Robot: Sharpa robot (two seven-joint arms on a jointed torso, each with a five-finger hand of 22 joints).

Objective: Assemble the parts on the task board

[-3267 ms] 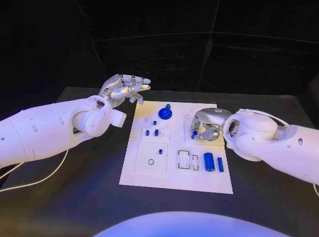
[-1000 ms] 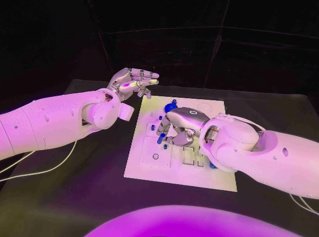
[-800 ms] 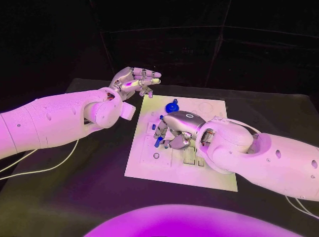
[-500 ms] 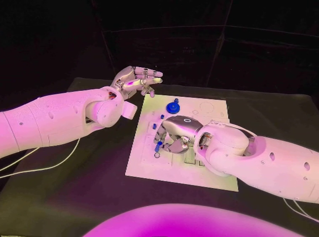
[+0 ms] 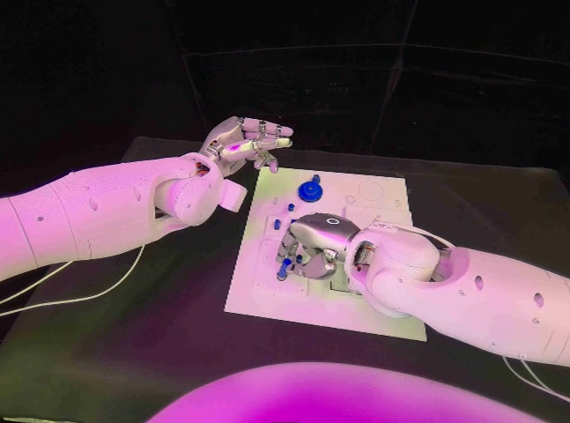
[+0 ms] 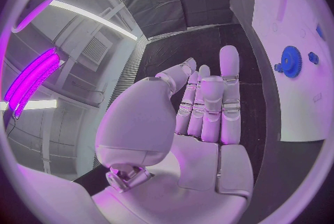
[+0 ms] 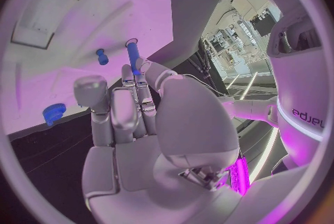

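Note:
The white task board (image 5: pixel 262 298) lies in the middle of the black table. My right hand (image 5: pixel 309 251) hovers over the board's left middle and pinches a slim blue peg (image 5: pixel 282 264) between thumb and fingers; the right wrist view shows that peg (image 7: pixel 132 56) pointing at the board (image 7: pixel 83 6). A blue gear (image 5: pixel 310 189) stands near the board's far edge, with small blue pegs (image 5: pixel 291 208) just nearer. My left hand (image 5: pixel 249 141) hangs raised beyond the board's far left corner, holding nothing. The left wrist view shows its fingers (image 6: pixel 209 101) stretched out side by side, with the gear (image 6: pixel 290 61) beyond.
A white cable (image 5: pixel 56 304) trails over the table under my left arm. My right forearm (image 5: pixel 462 291) covers the board's right half. A second short blue peg (image 7: pixel 102 57) stands in the board close to the held one.
My right hand has carried the blue peg from the board's right side across to its left middle, rising a little. The left hand has stayed almost still.

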